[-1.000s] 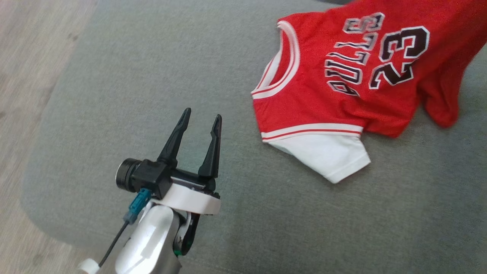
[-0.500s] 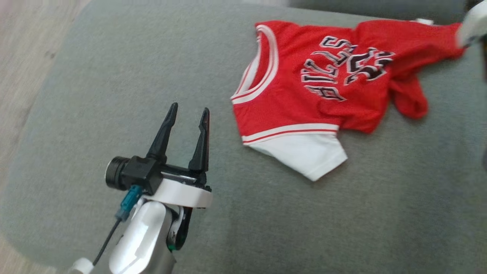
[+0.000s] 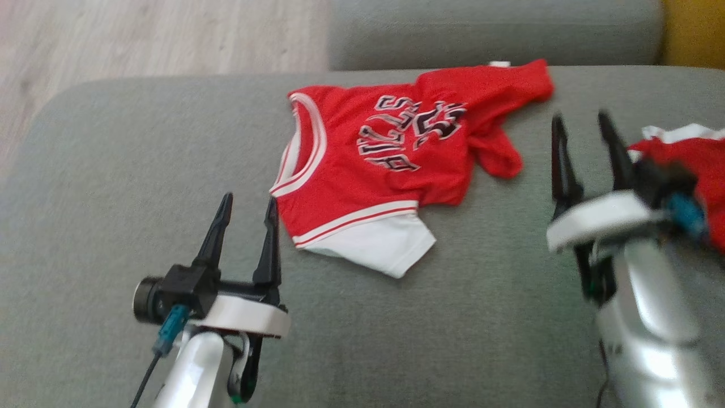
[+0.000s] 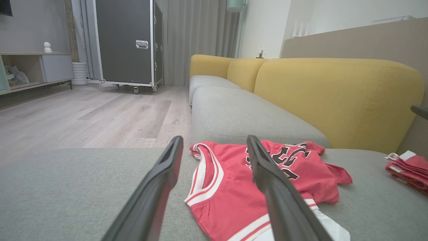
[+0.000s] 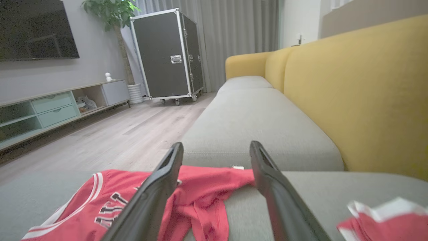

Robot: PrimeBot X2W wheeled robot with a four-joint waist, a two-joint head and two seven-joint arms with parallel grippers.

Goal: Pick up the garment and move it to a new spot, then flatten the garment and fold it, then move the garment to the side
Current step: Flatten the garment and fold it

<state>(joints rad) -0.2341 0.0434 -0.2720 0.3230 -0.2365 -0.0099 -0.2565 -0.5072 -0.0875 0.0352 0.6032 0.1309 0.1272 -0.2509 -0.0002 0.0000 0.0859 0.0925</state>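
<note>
Grey sofa seat cushion as the work surface, with a further seat cushion ahead, yellow backrest along the right and pale wooden floor to the left; black flight case far off by the curtain. Found the red jersey lying on the far middle part of the near cushion, close to the seam with the next one, touched by neither arm; noticed a second red garment well apart at the right, partly behind the right wrist. Saw the left gripper with fingers spread and nothing between them, just beside the jersey's near shoulder band; saw the right gripper likewise spread and empty, near the hem side but apart from the cloth, and somewhat blurred.

Judged the step in hand as the reach for a grasp before flattening, on account of the rumpled cloth, with a bunched fold below the hem part and wrinkled lettering. Expected the next move to need both grippers lowered to the cloth, left on the shoulder edge, right on the far hem corner, then a gentle pull apart.

Read the long axis as running left to right across the cushion, slightly tilted away from the robot at the right end; found the neck opening turned to the robot's left, the hem to the right, the white sleeve stuck out toward the robot.
</note>
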